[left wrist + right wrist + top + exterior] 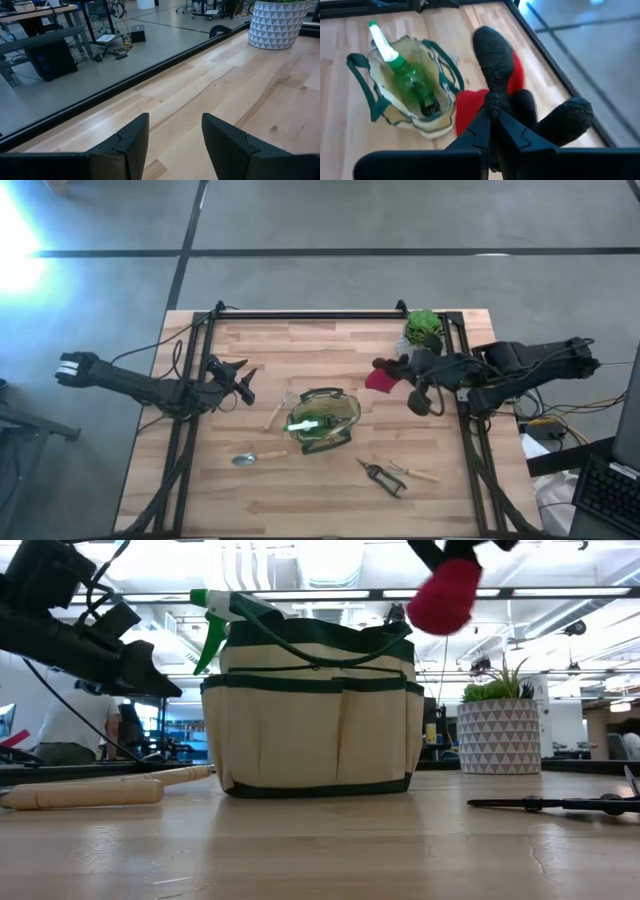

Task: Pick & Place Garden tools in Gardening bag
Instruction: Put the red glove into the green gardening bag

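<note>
The olive-tan gardening bag stands upright mid-table, with a green spray bottle poking out of its mouth. My right gripper is shut on a red and black glove, raised to the right of the bag. My left gripper hovers open and holds nothing, left of the bag. Lying flat on the table are a trowel, a fork, pruning shears and a wooden-handled tool. My right gripper pinches the glove's black textured part between its two fingers, coming from the table's right side and slanting down. The glove is lifted clear of the table. Its black fingers stick out past my fingertips and its red cloth hangs beside them.
A green plant in a white patterned pot stands at the far right, close behind my right arm. A black rail runs along the table's far edge. Bare wood lies in front of the bag.
</note>
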You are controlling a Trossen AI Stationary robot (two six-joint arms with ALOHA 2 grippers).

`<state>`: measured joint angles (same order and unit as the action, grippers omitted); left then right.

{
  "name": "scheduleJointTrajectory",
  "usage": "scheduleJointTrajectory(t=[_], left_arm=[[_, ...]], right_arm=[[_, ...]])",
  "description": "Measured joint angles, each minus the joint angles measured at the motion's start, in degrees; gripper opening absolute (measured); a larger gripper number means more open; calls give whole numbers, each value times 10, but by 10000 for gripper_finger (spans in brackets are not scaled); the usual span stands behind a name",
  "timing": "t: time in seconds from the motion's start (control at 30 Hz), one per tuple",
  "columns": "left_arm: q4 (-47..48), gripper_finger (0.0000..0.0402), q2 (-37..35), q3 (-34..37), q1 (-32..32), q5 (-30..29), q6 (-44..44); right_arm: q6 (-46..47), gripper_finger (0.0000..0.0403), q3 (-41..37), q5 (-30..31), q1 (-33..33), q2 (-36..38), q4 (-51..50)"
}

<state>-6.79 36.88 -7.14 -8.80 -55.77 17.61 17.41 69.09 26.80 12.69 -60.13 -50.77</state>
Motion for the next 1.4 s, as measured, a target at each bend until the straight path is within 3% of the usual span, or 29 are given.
scheduleJointTrajectory(t=[0.7,1.4], left_arm=[[0,186,0,0,0,0,0],[0,186,0,0,0,0,0]], right_arm=[[-74,8,130,18,52,-224,8],[-130,8,142,32,52,-252,94]])
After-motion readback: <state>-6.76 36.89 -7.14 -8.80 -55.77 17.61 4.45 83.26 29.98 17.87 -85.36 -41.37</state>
